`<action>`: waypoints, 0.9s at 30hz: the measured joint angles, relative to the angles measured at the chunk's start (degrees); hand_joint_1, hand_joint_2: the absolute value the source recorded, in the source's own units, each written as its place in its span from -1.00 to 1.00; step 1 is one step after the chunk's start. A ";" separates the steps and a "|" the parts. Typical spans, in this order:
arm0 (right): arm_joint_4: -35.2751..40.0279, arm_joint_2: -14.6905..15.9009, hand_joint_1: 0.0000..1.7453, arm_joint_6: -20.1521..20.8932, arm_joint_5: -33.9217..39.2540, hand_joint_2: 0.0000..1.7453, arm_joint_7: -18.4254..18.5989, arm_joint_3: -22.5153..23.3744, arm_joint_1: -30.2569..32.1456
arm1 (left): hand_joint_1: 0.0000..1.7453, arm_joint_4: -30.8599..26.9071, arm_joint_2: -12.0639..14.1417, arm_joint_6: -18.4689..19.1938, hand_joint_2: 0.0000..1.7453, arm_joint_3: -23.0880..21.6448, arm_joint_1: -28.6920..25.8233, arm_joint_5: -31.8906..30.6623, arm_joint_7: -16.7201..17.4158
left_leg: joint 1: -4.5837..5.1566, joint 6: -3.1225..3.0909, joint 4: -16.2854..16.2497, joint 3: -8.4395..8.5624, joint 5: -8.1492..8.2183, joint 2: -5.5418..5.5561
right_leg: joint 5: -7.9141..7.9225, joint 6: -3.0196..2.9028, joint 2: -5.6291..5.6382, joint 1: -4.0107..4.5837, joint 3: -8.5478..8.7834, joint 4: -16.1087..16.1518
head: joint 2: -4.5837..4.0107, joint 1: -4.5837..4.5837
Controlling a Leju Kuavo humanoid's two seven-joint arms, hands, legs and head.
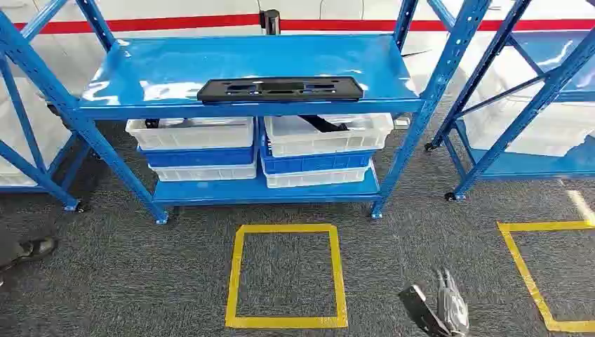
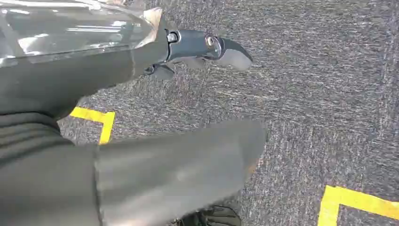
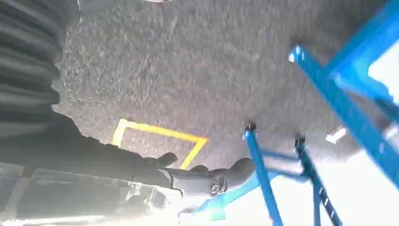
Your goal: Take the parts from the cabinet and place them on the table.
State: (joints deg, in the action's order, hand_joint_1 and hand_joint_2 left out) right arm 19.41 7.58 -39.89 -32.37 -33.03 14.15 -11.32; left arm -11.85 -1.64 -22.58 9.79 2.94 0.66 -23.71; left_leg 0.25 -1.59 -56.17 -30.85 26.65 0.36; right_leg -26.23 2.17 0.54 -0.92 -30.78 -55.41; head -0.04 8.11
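A long black part (image 1: 280,89) lies flat on the top shelf of the blue rack (image 1: 421,105), near the front edge, in the upper middle of the head picture. Under that shelf sit white bins (image 1: 189,132) and blue bins (image 1: 316,163) stacked in two piles, and another black part (image 1: 323,123) pokes out of the top white bin on the right. The right hand (image 1: 449,309) hangs low in the lower right of the head picture, over the gray carpet (image 1: 140,267), well apart from the black part on the shelf. It holds nothing, and its fingers (image 3: 230,172) look loosely spread in the right wrist picture. The left hand (image 2: 141,94) holds nothing too, with its thumb (image 2: 179,169) and a dark finger (image 2: 211,47) apart above the carpet. A yellow tape square (image 1: 286,275) is stuck on the floor in front of the rack, to the left of the right hand. A dark shoe (image 1: 35,247) of a person shows at the left edge.
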 joint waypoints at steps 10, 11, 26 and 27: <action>14.97 -1.44 -1.00 2.47 -6.26 1.00 -2.37 0.18 -2.52 | -1.00 0.20 -0.20 2.03 1.00 -0.07 0.13 -0.81 0.59 | 0.00 0.00 0.00 -0.20 -0.07 -0.17 | 0.06 0.02 0.18 0.00 0.03 -0.08 | 0.00 0.00; 21.24 -1.51 -1.00 2.78 -8.84 1.00 0.07 -2.46 -2.11 | -1.00 0.20 -0.24 2.08 1.00 -0.09 0.06 -1.47 0.94 | 0.07 -0.05 0.00 -0.25 -0.13 -0.10 | 0.07 0.02 0.10 0.00 0.00 -0.09 | 0.00 0.00; 59.58 3.56 -1.00 11.67 -35.60 1.00 19.13 -43.99 -17.86 | -1.00 0.50 -0.77 3.45 -1.00 -1.79 0.24 -6.10 4.74 | 0.22 -0.11 -0.06 -0.36 -0.31 -0.16 | 0.15 0.13 0.18 -0.06 -0.26 -0.35 | 0.00 0.00; 59.76 3.69 -1.00 11.65 -35.56 1.00 19.63 -45.45 -18.79 | -1.00 0.50 -0.79 3.45 -1.00 -1.81 0.23 -6.10 4.76 | 0.21 -0.11 -0.06 -0.37 -0.33 -0.08 | 0.14 0.13 0.10 -0.06 -0.25 -0.35 | 0.00 -0.02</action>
State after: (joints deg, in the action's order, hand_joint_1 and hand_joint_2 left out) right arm 79.17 11.28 -28.24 -67.93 -13.40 -31.31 -30.11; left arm -11.34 -2.43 -19.12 7.98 3.17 -5.44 -18.95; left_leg 0.47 -1.70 -56.23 -31.22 26.32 0.28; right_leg -26.09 2.29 0.64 -0.98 -31.03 -55.77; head -0.04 8.09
